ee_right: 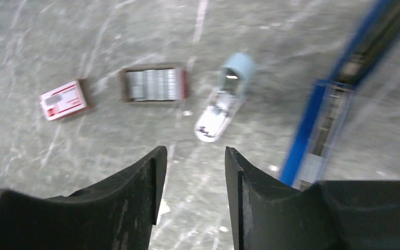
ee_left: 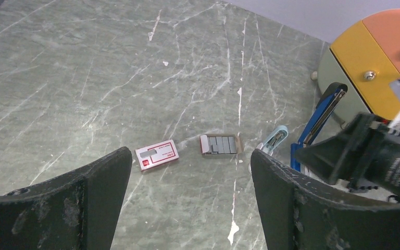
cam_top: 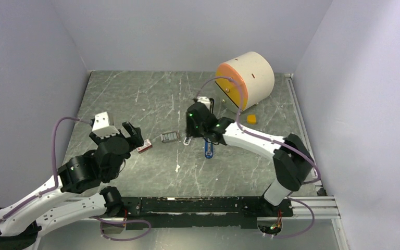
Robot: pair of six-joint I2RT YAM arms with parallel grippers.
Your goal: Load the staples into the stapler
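We are holding our right gripper (ee_right: 192, 156), jaws a little apart and empty, by the stapler (cam_top: 209, 150), which is lying open for filling, while the staples (cam_top: 170, 137) are waiting at its 9 o'clock before our left gripper (ee_left: 191, 156), jaws wide apart.

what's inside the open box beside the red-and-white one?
Grey staples fill the box, packed in strips side by side. Its floor and anything beneath them are covered.

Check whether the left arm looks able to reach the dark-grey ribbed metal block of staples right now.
Probably yes: the left gripper is open and faces the staples with nothing between them; the red-and-white cardboard box lies apart, off to one side.
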